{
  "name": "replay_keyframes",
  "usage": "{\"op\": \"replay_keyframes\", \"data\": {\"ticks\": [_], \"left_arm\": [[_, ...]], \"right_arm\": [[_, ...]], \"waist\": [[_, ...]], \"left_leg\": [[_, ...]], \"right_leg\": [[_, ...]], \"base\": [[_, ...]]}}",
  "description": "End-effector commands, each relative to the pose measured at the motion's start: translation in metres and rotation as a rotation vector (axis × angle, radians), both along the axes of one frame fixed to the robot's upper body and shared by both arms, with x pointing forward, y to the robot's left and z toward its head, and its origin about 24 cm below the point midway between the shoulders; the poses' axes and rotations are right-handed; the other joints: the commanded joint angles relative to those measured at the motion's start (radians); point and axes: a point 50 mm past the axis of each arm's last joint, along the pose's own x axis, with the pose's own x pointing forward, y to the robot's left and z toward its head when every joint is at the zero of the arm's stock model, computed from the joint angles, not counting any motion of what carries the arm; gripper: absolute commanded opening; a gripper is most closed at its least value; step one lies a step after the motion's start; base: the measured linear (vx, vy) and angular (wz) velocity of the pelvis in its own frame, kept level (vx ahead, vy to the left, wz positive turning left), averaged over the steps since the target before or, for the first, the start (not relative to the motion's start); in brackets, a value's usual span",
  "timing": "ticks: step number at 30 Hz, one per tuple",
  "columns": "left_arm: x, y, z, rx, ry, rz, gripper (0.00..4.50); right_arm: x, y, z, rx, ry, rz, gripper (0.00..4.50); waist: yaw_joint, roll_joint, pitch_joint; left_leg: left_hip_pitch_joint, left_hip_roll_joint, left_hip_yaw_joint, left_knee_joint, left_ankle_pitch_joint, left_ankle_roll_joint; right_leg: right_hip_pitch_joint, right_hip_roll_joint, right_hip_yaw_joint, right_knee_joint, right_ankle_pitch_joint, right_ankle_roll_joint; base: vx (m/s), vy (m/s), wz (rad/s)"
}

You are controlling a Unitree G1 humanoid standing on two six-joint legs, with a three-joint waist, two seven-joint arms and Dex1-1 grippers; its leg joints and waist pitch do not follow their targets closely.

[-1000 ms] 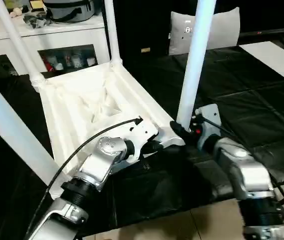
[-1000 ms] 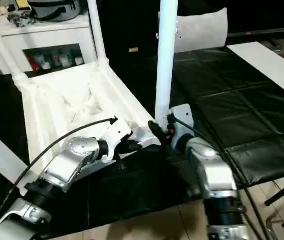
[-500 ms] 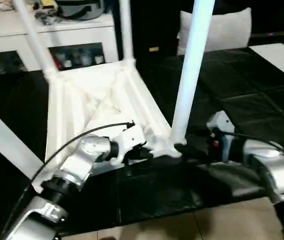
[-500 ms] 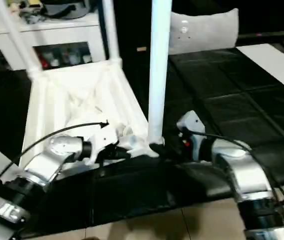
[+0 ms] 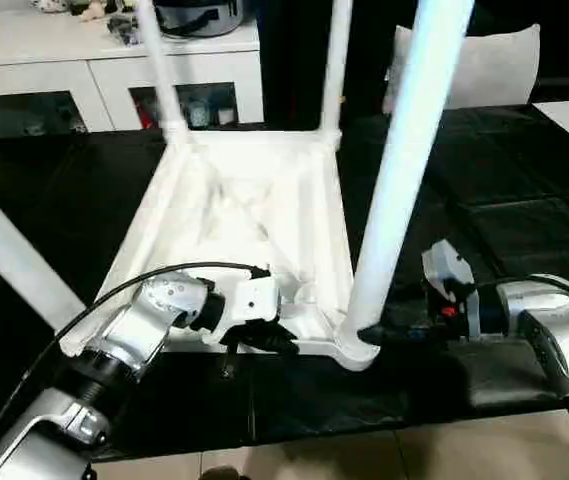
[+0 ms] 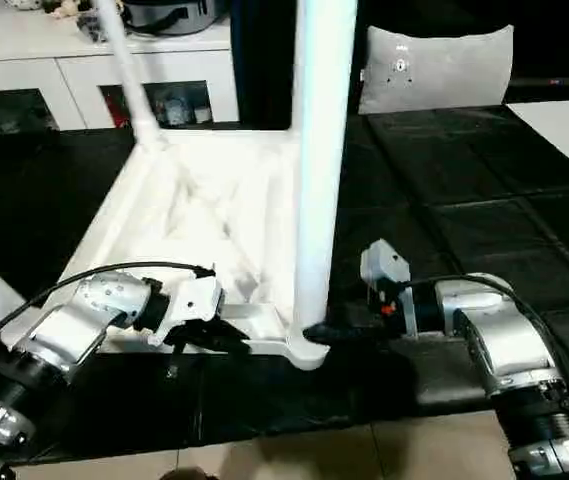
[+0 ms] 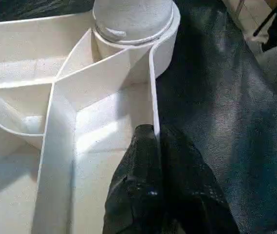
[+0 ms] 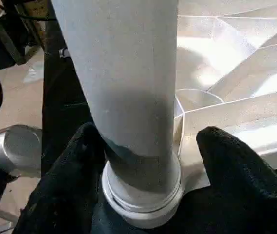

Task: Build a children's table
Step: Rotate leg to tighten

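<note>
The left silver forearm reaches in low from the near left, its black two-fingered left hand (image 5: 269,338) level at the near edge of the upturned white plastic rectangular table top (image 5: 234,215); in the left wrist view its fingers (image 7: 148,195) are pressed together on a thin upright rib of the top's rim, just short of the near corner socket (image 7: 133,22). The right forearm comes in level from the right; its right hand (image 8: 148,161) stands spread on either side of the base of the long white tapered round leg (image 5: 404,170) that rises from that socket, one finger (image 8: 67,190) close against the leg, the other (image 8: 240,180) apart from it. The top lies underside up on the black, creased, sheet-covered desk (image 5: 504,220), showing smooth thin cross-braced ribs and round sockets; two more legs (image 5: 159,70) stand at the far corners and a fourth (image 5: 9,255) slants at the left, all cut off by the picture's edge. Behind stand a white glass-door cabinet (image 5: 84,70) and a grey cushion (image 6: 434,68).
</note>
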Motion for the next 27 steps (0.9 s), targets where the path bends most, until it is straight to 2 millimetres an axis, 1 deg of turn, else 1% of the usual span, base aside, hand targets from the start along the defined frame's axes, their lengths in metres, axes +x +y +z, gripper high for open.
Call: {"op": "replay_keyframes", "data": {"ticks": [1, 2, 3, 4, 5, 6, 7, 8, 10, 11, 12, 14, 19, 20, 21, 23, 24, 25, 26, 27], "left_arm": [[0.002, -0.007, 0.01, 0.018, -0.045, -0.084, 0.0], [0.002, -0.007, 0.011, 0.018, -0.046, -0.084, 0.0], [0.003, -0.007, 0.011, 0.017, -0.048, -0.082, 0.0], [0.003, -0.007, 0.011, 0.017, -0.048, -0.081, 0.0], [0.003, -0.006, 0.011, 0.016, -0.049, -0.081, 0.0], [0.004, -0.006, 0.011, 0.016, -0.05, -0.082, 0.0], [0.004, -0.006, 0.011, 0.016, -0.05, -0.082, 0.0], [0.004, -0.006, 0.011, 0.015, -0.05, -0.081, 0.0], [0.005, -0.006, 0.01, 0.013, -0.052, -0.077, 0.0], [0.005, -0.006, 0.01, 0.008, -0.052, -0.073, 0.0], [0.005, -0.007, 0.01, 0.001, -0.053, -0.066, 0.0], [0.005, -0.008, 0.01, -0.009, -0.052, -0.056, 0.0], [0.006, -0.01, 0.009, -0.039, -0.039, -0.022, 0.0], [0.006, -0.011, 0.009, -0.061, -0.026, 0.001, 0.0], [0.006, -0.013, 0.009, -0.082, -0.014, 0.021, 0.0], [0.006, -0.015, 0.01, -0.094, -0.007, 0.042, 0.0], [0.006, -0.017, 0.01, -0.108, -0.008, 0.072, 0.0], [0.007, -0.02, 0.01, -0.119, -0.006, 0.114, 0.0], [0.009, -0.025, 0.01, -0.136, -0.011, 0.169, 0.0], [0.009, -0.026, 0.01, -0.141, -0.013, 0.182, 0.0]], "right_arm": [[0.002, 0.002, 0.006, 0.009, -0.011, 0.037, 2.73], [0.002, 0.004, 0.006, 0.012, -0.009, 0.045, 2.73], [0.002, 0.006, 0.005, 0.016, -0.005, 0.052, 2.61], [0.002, 0.007, 0.004, 0.017, -0.004, 0.054, 2.53], [0.002, 0.007, 0.004, 0.018, -0.003, 0.056, 2.53], [0.002, 0.008, 0.003, 0.02, -0.002, 0.059, 2.34], [0.002, 0.009, 0.002, 0.021, -0.001, 0.062, 2.34], [0.002, 0.009, 0.001, 0.021, 0.001, 0.067, 2.17], [0.002, 0.009, -0.001, 0.029, 0.008, 0.069, 2.11], [0.002, 0.009, -0.001, 0.031, 0.012, 0.07, 2.03], [0.002, 0.01, -0.001, 0.033, 0.017, 0.074, 1.92], [0.001, 0.01, -0.001, 0.036, 0.027, 0.082, 1.89], [-0.002, 0.011, -0.002, 0.056, 0.046, 0.085, 1.86], [-0.004, 0.013, -0.002, 0.079, 0.056, 0.075, 1.86], [-0.006, 0.016, -0.002, 0.105, 0.067, 0.06, 1.86], [-0.007, 0.018, -0.003, 0.123, 0.075, 0.034, 1.86], [-0.007, 0.021, -0.005, 0.138, 0.081, -0.017, 1.86], [-0.004, 0.026, -0.008, 0.14, 0.081, -0.094, 1.86], [0.001, 0.032, -0.015, 0.113, 0.056, -0.224, 1.86], [0.003, 0.034, -0.017, 0.101, 0.047, -0.261, 1.86]], "waist": [[-0.007, -0.021, -0.07], [-0.006, -0.02, -0.071], [-0.006, -0.021, -0.071], [-0.005, -0.018, -0.071], [-0.006, -0.018, -0.071], [-0.005, -0.019, -0.072], [-0.006, -0.018, -0.072], [-0.006, -0.018, -0.072], [-0.006, -0.019, -0.072], [-0.006, -0.016, -0.072], [-0.006, -0.018, -0.072], [-0.005, -0.016, -0.072], [-0.004, -0.017, -0.072], [-0.005, -0.016, -0.073], [-0.003, -0.019, -0.072], [0.0, -0.019, -0.073], [-0.002, -0.017, -0.071], [-0.001, -0.016, -0.071], [-0.006, -0.017, -0.066], [-0.015, -0.012, -0.063]], "left_leg": [[0.006, 0.039, -0.005, -0.066, -0.165, 0.072], [0.007, 0.039, -0.005, -0.066, -0.166, 0.072], [0.006, 0.039, -0.005, -0.066, -0.165, 0.07], [0.007, 0.039, -0.006, -0.066, -0.163, 0.069], [0.006, 0.039, -0.006, -0.066, -0.161, 0.068], [0.006, 0.04, -0.006, -0.066, -0.158, 0.068], [0.006, 0.04, -0.006, -0.066, -0.158, 0.068], [0.006, 0.04, -0.006, -0.066, -0.158, 0.068], [0.006, 0.039, -0.006, -0.065, -0.162, 0.068], [0.006, 0.039, -0.006, -0.066, -0.164, 0.068], [0.006, 0.039, -0.006, -0.066, -0.167, 0.067], [0.007, 0.039, -0.006, -0.066, -0.168, 0.066], [0.006, 0.039, -0.006, -0.065, -0.166, 0.066], [0.006, 0.04, -0.006, -0.066, -0.164, 0.066], [0.008, 0.04, -0.005, -0.066, -0.161, 0.07], [0.007, 0.042, -0.006, -0.066, -0.155, 0.07], [0.005, 0.04, -0.006, -0.067, -0.159, 0.07], [0.007, 0.04, -0.007, -0.067, -0.165, 0.067], [0.005, 0.039, -0.007, -0.071, -0.18, 0.05], [0.006, 0.034, -0.01, -0.074, -0.21, 0.031]], "right_leg": [[0.055, -0.061, 0.051, -0.073, -0.266, -0.193], [0.055, -0.061, 0.05, -0.073, -0.272, -0.19], [0.055, -0.061, 0.05, -0.074, -0.284, -0.185], [0.053, -0.061, 0.051, -0.074, -0.288, -0.183], [0.054, -0.061, 0.051, -0.074, -0.286, -0.183], [0.054, -0.061, 0.05, -0.073, -0.276, -0.186], [0.053, -0.06, 0.05, -0.072, -0.269, -0.189], [0.053, -0.06, 0.05, -0.072, -0.269, -0.189], [0.053, -0.059, 0.05, -0.071, -0.261, -0.193], [0.054, -0.059, 0.049, -0.071, -0.262, -0.194], [0.055, -0.06, 0.049, -0.072, -0.266, -0.192], [0.054, -0.06, 0.049, -0.072, -0.273, -0.19], [0.055, -0.06, 0.049, -0.072, -0.267, -0.192], [0.055, -0.059, 0.05, -0.072, -0.265, -0.193], [0.054, -0.059, 0.05, -0.073, -0.263, -0.193], [0.055, -0.06, 0.051, -0.071, -0.257, -0.193], [0.053, -0.058, 0.05, -0.071, -0.266, -0.192], [0.052, -0.058, 0.049, -0.075, -0.281, -0.187], [0.052, -0.059, 0.05, -0.077, -0.312, -0.176], [0.05, -0.06, 0.045, -0.084, -0.38, -0.155]], "base": [[0.0, 0.0, 0.0], [0.0, 0.0, 0.0], [0.0, 0.0, 0.0], [0.0, 0.0, 0.0], [0.0, 0.0, 0.0], [0.0, 0.0, 0.0], [0.0, 0.0, 0.0], [0.0, 0.0, 0.0], [0.0, 0.0, 0.0], [0.0, 0.0, 0.0], [0.0, 0.0, 0.0], [0.0, 0.0, 0.0], [0.0, 0.0, 0.0], [0.0, 0.0, 0.0], [0.0, 0.0, 0.0], [0.0, 0.0, 0.0], [0.0, 0.0, 0.0], [0.0, 0.0, 0.0], [0.0, 0.0, 0.0], [0.0, 0.0, 0.0]]}}
